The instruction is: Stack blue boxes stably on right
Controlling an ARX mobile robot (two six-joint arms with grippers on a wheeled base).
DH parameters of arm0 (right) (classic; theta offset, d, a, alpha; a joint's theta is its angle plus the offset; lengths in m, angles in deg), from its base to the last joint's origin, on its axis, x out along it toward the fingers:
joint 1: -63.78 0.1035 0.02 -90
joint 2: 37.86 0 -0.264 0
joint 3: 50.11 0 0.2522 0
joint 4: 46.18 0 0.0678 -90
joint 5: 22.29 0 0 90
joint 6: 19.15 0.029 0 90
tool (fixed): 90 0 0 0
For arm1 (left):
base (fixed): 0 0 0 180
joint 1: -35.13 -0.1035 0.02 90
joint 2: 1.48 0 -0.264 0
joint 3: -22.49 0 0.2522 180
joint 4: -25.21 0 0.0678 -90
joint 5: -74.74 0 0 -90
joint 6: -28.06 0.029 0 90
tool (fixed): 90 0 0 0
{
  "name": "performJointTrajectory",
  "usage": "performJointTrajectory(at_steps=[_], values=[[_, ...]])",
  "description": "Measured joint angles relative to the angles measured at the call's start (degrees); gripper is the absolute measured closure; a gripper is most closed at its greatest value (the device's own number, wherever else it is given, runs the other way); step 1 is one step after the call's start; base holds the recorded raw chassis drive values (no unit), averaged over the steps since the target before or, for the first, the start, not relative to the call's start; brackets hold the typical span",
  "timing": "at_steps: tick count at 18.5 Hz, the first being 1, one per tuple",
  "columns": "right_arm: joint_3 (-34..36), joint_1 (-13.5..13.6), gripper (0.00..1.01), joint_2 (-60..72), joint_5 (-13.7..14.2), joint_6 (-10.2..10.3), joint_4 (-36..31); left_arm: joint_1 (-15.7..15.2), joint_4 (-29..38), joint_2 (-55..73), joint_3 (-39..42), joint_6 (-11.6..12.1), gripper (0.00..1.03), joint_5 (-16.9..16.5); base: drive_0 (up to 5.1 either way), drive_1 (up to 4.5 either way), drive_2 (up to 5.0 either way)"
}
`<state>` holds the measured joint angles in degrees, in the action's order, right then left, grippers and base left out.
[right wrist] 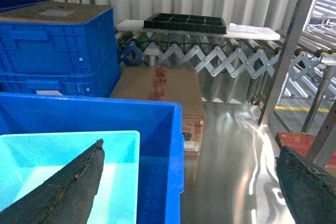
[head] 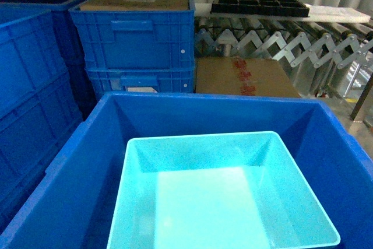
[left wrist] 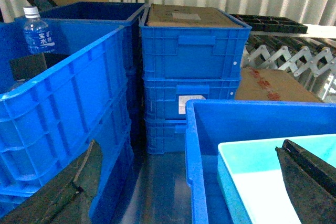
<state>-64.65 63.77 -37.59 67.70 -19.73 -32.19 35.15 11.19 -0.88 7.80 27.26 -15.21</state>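
Right tool (right wrist: 184,182) spread at big blue crate's right wall

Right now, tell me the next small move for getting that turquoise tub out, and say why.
Probably lower both grippers to the turquoise tub and take its side rims. It sits loose inside the big blue crate, untouched, and the fingers of each gripper show spread wide in the wrist views, neither yet above it.

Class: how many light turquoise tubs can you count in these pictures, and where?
1. The turquoise tub sits inside the big dark blue crate nearest the camera. Others may be nested beneath it or hidden in other crates.
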Motion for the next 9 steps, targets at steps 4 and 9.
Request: performJointTrajectory(at_steps=[4,9], values=[[0.00,0.00,0.03,0.00,0.00,0.00,0.00,0.00,0.00,0.00,0.00,0.00,0.05,0.00,0.0,0.00,0.0],[0.00,0.00,0.03,0.00,0.00,0.00,0.00,0.00,0.00,0.00,0.00,0.00,0.05,0.00,0.0,0.00,0.0]])
